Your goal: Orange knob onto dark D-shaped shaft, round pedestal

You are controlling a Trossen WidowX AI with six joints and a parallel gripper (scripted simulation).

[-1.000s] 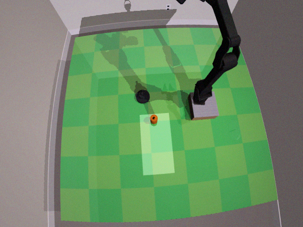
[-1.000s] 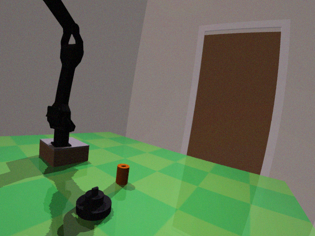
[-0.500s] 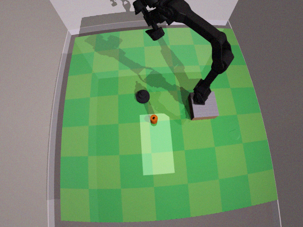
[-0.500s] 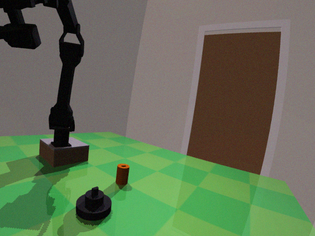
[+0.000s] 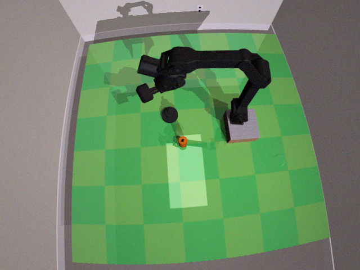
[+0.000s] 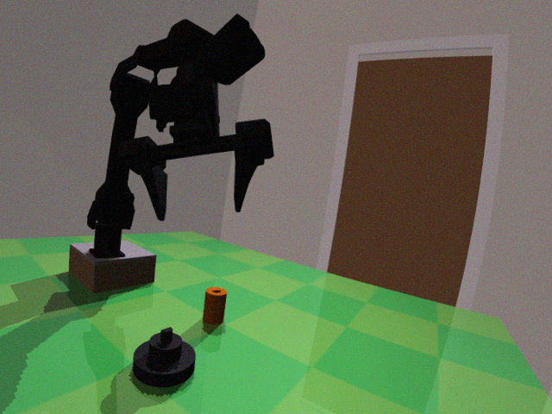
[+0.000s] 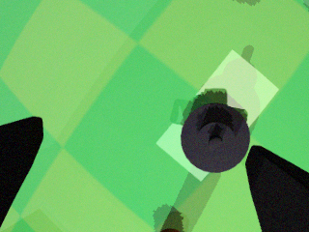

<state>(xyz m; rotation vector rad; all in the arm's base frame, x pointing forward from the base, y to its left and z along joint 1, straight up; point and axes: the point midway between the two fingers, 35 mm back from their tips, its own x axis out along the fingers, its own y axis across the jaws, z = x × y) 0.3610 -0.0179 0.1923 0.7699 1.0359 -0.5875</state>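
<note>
The orange knob [image 5: 182,143] [image 6: 214,308] stands upright on the checkered floor, its hole facing up. Only a dark red sliver at the bottom edge of the wrist view may be part of it. The dark round pedestal [image 5: 169,118] [image 6: 164,375] [image 7: 215,160] stands a short way from the knob, with its shaft [image 6: 166,335] pointing up and bare. My gripper [image 6: 200,215] [image 7: 147,142] is open and empty, pointing down, high above the floor. In the wrist view the pedestal lies between the fingertips in the picture, close to the right one. The shaft's flat side cannot be made out.
The arm's base stands on a grey-topped box [image 5: 247,130] [image 6: 124,272] at the right in the top view. A bright patch of light [image 5: 192,174] lies on the floor beside the knob. A white wall [image 5: 232,11] is behind the arm. A brown door [image 6: 410,155] shows in the exterior view.
</note>
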